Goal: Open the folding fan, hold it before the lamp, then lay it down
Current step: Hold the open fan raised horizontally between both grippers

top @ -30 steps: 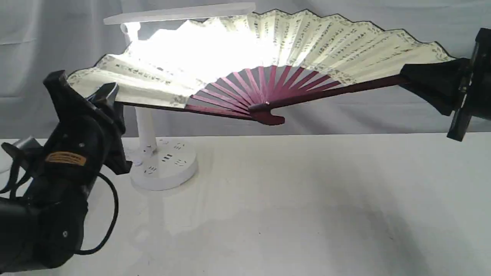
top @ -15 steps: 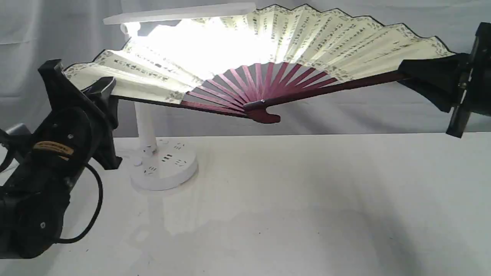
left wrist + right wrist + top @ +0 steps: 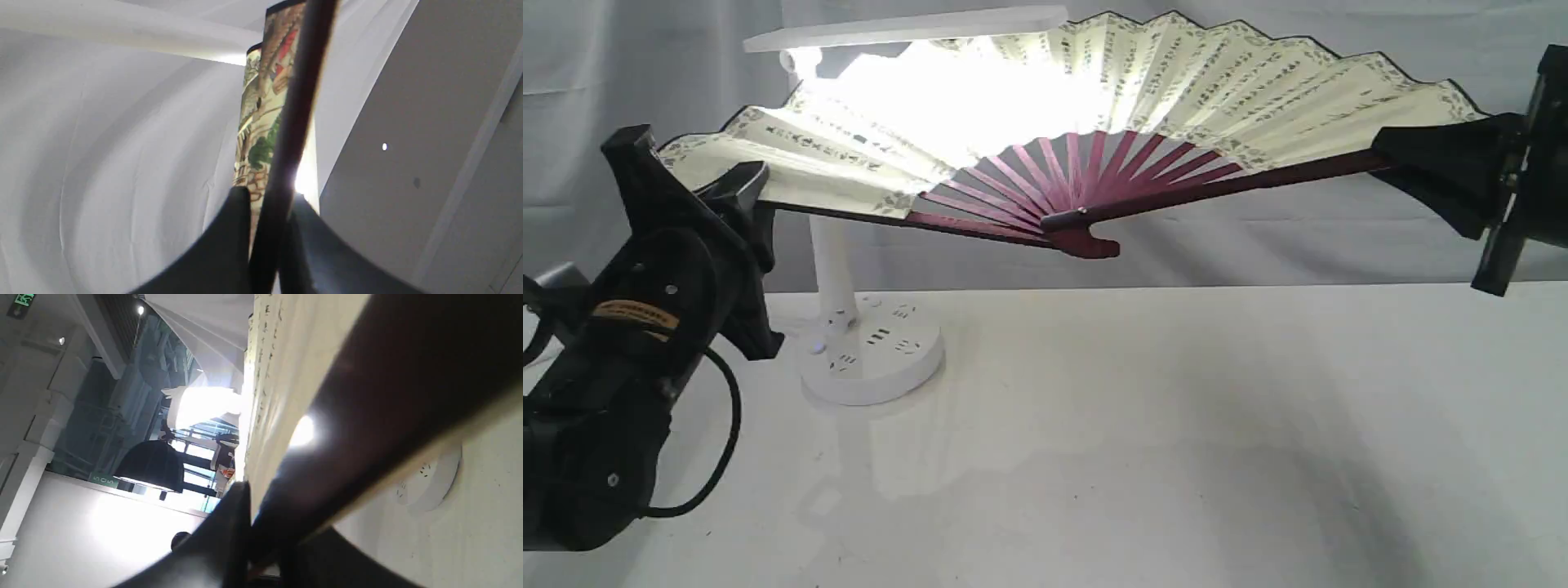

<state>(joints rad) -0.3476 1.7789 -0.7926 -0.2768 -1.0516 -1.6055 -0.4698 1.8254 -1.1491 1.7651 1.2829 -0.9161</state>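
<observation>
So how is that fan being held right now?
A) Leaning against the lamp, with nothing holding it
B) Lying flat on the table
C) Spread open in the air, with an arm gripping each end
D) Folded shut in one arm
C: the fan is spread wide above the table, with the left fingers clamped on one end and the right fingers on the other.

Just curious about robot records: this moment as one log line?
folding fan: open, airborne | lamp: lit, behind fan | left gripper: shut on one fan end | right gripper: shut on other end
</observation>
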